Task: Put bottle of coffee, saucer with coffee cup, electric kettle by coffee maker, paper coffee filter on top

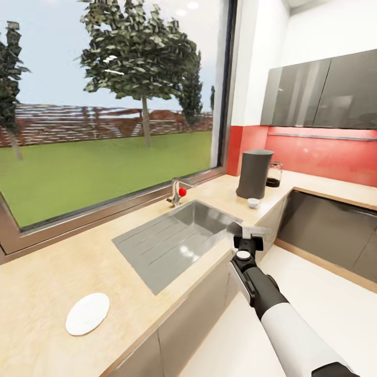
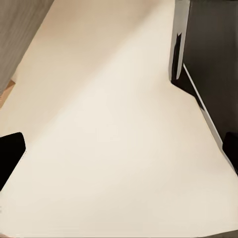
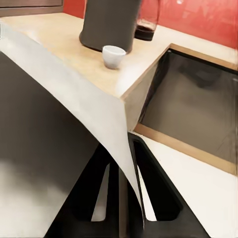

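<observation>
While the right gripper (image 1: 246, 230) is carrying the paper coffee filter (image 1: 244, 229) over the near edge of the countertop (image 1: 63, 272), just beside the sink (image 1: 173, 241), its fingers are pressing together on the thin white sheet, as the right wrist view is showing with the paper running down between the two dark fingers (image 3: 153, 178). The coffee maker (image 1: 254, 173) is standing in the far corner of the counter against the red wall, so that part of the job looks settled. The electric kettle (image 1: 274, 174) is sitting right behind it, touching or nearly so. The coffee cup (image 1: 253, 202) is resting on the bare counter just in front of the coffee maker, while the saucer (image 1: 87, 313) is lying well apart from it at the near end, so both appear to need bringing together. The filter is not yet lying on the coffee maker's top. Nothing here is showing the bottle of coffee. The left wrist view is looking down at pale floor, and I cannot tell how the left gripper's fingers are standing.
</observation>
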